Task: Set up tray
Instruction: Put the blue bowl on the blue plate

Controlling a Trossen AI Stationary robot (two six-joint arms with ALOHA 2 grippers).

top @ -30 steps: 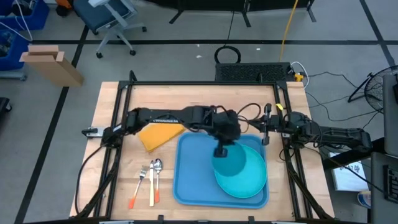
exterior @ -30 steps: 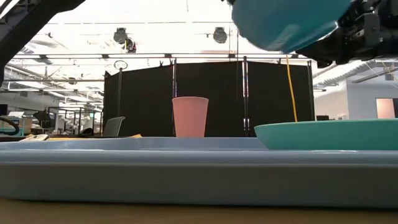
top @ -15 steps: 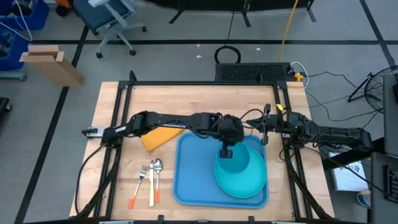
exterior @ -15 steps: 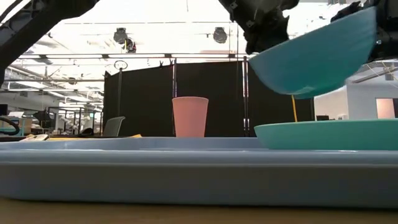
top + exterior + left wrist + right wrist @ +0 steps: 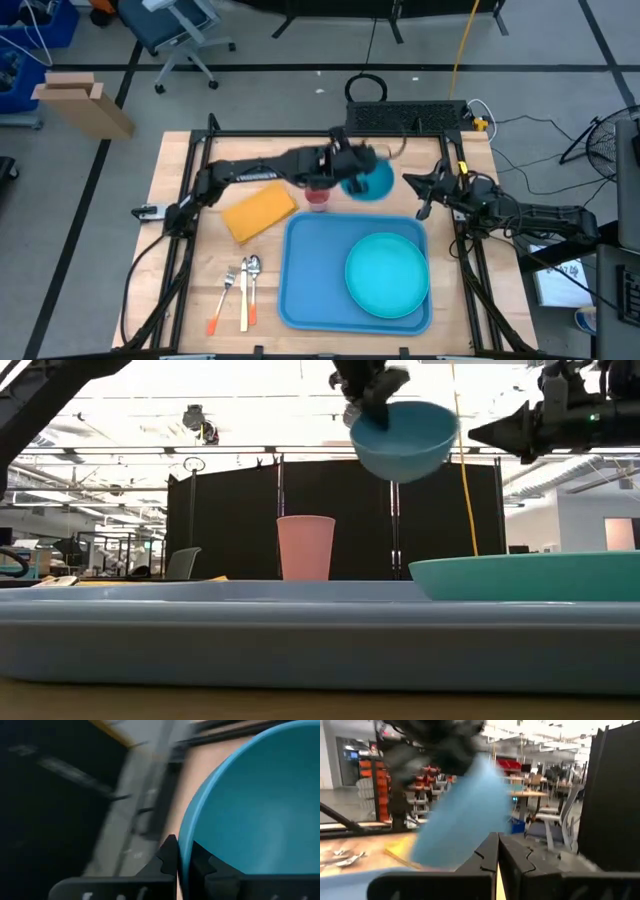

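The blue tray (image 5: 310, 280) lies at the table's near right, its rim filling the low view (image 5: 200, 640). A round teal plate (image 5: 387, 272) sits on it. My left gripper (image 5: 347, 166) is shut on a blue bowl (image 5: 372, 181), held high above the table just past the tray's far edge. The bowl also shows in the low view (image 5: 403, 438). A pink cup (image 5: 318, 197) stands upright on the table beside the bowl. My right gripper (image 5: 418, 192) hangs shut and empty to the right of the bowl, above the tray's far right corner. My left gripper pinches the bowl's rim (image 5: 182, 840), one finger (image 5: 167, 857) outside the wall and one (image 5: 202, 862) inside. The fingers come from above on the rim's side toward the table's left (image 5: 366, 412). The bowl hangs below them, lifted clear, with its opening up.
A yellow cloth (image 5: 258, 213) lies on the table left of the tray. A fork, a spoon and an orange-handled utensil (image 5: 240, 292) lie near the front left. The bare wood at the far left and far middle holds nothing else.
My left gripper has carried the blue bowl up from above the teal plate toward the table's far edge. The bowl tipped on the way and now hangs with its opening up, beside the pink cup and off the tray.
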